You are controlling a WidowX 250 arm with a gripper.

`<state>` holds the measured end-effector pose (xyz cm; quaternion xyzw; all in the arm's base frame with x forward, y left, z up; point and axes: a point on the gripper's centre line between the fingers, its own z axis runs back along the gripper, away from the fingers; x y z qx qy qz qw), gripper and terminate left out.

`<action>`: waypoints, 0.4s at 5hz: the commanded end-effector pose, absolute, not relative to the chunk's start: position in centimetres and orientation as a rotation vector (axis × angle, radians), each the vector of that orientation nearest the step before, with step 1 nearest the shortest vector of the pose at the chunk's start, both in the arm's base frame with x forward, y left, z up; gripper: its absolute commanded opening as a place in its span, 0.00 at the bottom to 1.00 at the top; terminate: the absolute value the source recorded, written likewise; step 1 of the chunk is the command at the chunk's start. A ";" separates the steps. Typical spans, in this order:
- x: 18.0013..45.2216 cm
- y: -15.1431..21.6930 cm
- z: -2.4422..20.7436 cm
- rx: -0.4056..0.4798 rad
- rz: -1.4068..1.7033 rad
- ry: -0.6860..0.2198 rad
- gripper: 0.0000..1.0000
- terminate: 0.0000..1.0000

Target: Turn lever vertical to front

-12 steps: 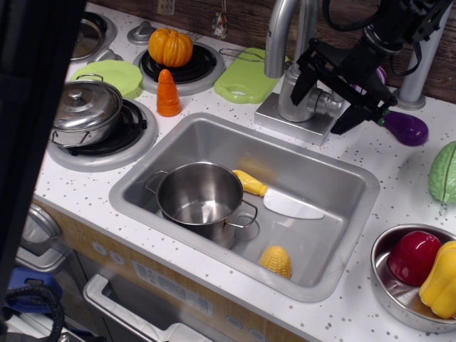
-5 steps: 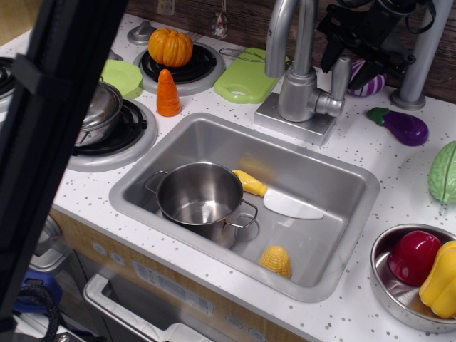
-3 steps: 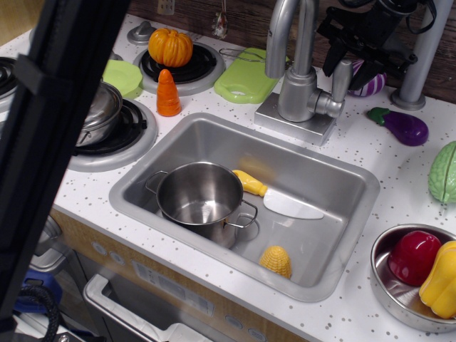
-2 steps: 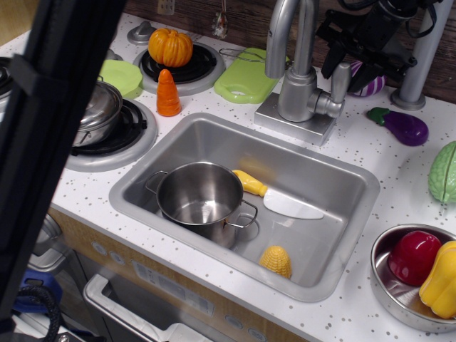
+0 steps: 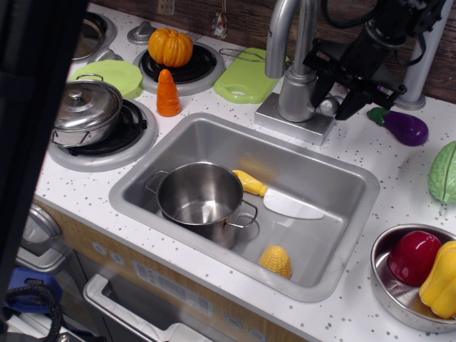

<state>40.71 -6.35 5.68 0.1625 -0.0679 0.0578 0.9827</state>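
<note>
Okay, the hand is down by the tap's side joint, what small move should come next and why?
Probably close the hand on the lever before turning. Its black fingers straddle the side joint of the tap body, hiding most of the lever, so a firm grip isn't confirmed.

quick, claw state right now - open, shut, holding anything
claw: fingers spread either side of the tap's side joint where the lever sits; the lever is mostly hidden, so whether it is clamped on it cannot be told.

A black robot arm reaches down from the upper right, its gripper (image 5: pixel 335 96) tilted downward with both fingers spread apart.
</note>
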 end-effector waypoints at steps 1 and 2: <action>40.3 -5.9 8.0 0.260 0.130 -0.208 0.00 0.00; 40.5 -5.5 7.0 0.232 0.126 -0.200 0.00 0.00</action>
